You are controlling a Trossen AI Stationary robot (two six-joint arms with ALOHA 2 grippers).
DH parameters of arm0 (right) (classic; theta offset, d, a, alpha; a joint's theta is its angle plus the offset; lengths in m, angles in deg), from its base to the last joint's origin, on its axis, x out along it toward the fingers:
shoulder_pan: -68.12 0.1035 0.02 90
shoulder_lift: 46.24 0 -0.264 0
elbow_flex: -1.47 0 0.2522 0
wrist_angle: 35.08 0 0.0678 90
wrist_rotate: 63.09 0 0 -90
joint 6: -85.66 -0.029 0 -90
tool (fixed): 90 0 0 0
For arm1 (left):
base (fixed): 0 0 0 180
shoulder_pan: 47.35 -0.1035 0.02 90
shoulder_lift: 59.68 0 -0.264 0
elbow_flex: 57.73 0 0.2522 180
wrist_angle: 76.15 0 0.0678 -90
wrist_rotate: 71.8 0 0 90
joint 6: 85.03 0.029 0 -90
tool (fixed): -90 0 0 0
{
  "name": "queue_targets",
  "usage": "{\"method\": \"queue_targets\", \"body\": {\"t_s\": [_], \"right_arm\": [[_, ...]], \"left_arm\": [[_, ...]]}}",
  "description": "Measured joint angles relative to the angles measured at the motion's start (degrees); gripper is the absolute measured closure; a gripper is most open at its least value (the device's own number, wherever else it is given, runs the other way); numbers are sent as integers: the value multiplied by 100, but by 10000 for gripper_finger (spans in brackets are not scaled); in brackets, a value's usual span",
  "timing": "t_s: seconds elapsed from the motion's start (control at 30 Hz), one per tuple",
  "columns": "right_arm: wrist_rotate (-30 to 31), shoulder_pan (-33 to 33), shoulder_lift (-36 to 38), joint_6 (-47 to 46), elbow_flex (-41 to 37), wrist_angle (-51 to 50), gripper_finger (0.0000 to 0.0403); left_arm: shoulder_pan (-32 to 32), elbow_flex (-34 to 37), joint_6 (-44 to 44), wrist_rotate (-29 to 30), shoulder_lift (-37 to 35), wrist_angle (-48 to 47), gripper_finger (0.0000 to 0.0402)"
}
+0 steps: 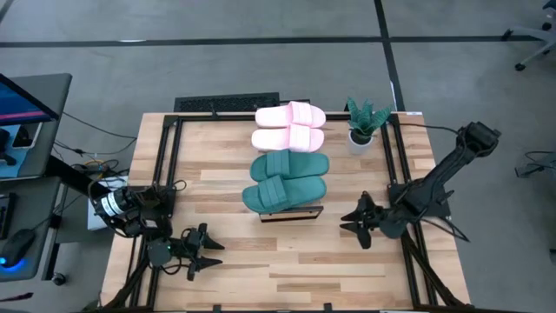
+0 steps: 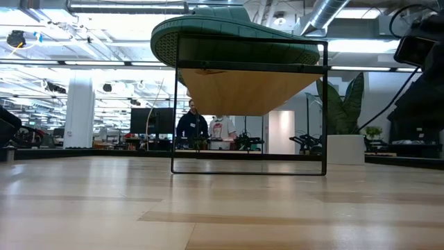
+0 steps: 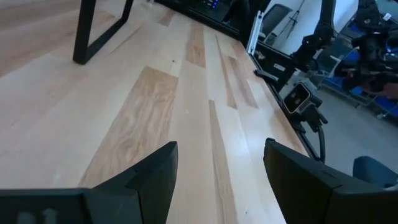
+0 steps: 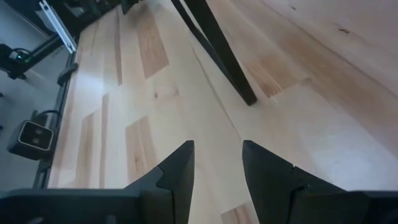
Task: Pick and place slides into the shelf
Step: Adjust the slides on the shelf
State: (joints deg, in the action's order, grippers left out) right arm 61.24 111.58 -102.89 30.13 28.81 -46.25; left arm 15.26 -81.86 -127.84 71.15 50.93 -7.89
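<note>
Four slides lie side by side across the shelf [image 1: 291,212] top in the high view: two light pink slides [image 1: 289,127] at the far end, two dark teal-green slides [image 1: 286,178] nearer. The low view shows the ridged sole of the nearest teal slide [image 2: 236,38] resting on the shelf's plank [image 2: 246,90] over its black frame. My left gripper [image 1: 211,251] is open at the table's near-left, empty. My right gripper [image 1: 347,223] is open to the right of the shelf's near end, empty. Neither touches a slide.
A small potted plant [image 1: 365,123] in a white pot stands at the far right, beside the pink slides. Black rails [image 1: 169,148] run along the table edges. A shelf leg [image 4: 217,50] crosses the right wrist view. People stand far off in the room [image 2: 191,125].
</note>
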Motion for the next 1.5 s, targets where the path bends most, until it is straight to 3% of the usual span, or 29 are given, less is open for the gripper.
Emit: {"method": "queue_targets", "body": {"t_s": [0.27,0.5,1.27,1.5], "right_arm": [[-2,0,-199,0,0,-15,274],[-2,0,-346,0,0,-18,274],[-2,-2,-368,-2,0,-35,274],[-2,-7,-368,-124,-3,38,274]], "left_arm": [[0,0,-4,-48,0,-4,175],[0,0,-101,-476,0,-24,175],[-2,0,-256,-721,-2,48,175],[-1,-78,496,-1061,-58,710,175]]}}
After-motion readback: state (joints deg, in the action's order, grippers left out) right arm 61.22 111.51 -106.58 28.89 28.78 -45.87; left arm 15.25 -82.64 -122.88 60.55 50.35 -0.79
